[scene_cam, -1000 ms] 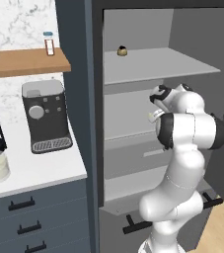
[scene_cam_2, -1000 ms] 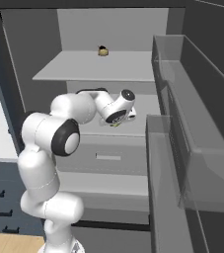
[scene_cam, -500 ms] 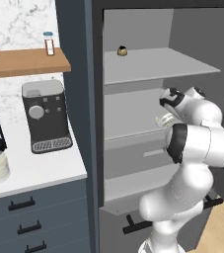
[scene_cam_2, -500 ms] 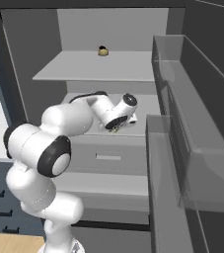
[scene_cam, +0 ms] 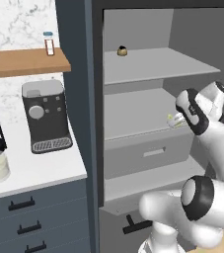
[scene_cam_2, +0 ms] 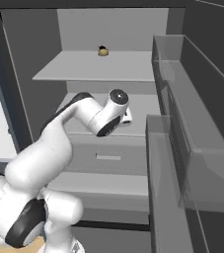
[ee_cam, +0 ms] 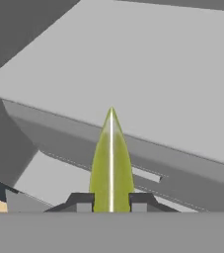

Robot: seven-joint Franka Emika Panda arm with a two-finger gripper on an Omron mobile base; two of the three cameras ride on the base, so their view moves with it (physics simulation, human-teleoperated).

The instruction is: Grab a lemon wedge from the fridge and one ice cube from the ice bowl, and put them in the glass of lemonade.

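While the fridge [scene_cam: 133, 123] stands open around the arm, its light grey middle shelf [ee_cam: 148, 84] spreads beyond and beneath the gripper [ee_cam: 111, 201], a drawer front [scene_cam_2: 108, 157] lies lower down, and a small brown-gold object [scene_cam: 122, 51] sits on the shelf above, well apart. Gripper: inside the fridge at middle-shelf height, fingers [ee_cam: 81, 200] clenched on either side of the lemon wedge [ee_cam: 111, 163], a yellow-green sliver pointing straight out from the tips.

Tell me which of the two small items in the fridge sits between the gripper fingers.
The yellow-green lemon wedge, clamped in the gripper; the small round brown-gold object sits alone on the upper shelf.
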